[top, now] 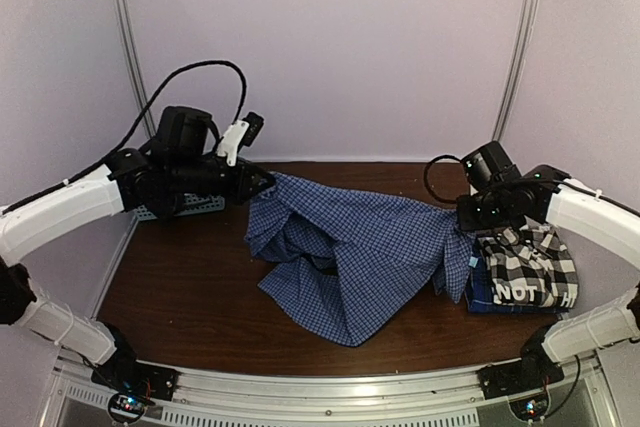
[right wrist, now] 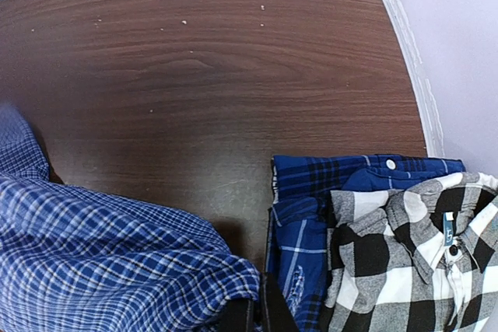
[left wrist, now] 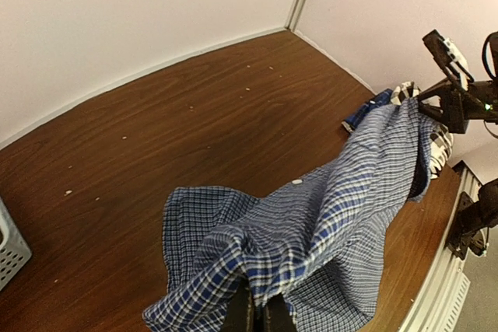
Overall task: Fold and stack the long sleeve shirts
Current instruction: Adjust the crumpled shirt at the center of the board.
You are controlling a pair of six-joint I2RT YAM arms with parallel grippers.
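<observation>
The left gripper (top: 262, 185) and right gripper (top: 462, 215) are each clamped tight on one end of the blue fine-check shirt (top: 350, 247), which sags between them onto the table (top: 180, 287), with two more stacked far right, black-and-white plaid shirt (top: 528, 265) atop darker blue plaid shirt (right wrist: 299, 215).

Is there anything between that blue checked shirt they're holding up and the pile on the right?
Nothing visible. The blue fine-check shirt, held by the left gripper and right gripper, hangs right beside the black-and-white plaid shirt.
</observation>
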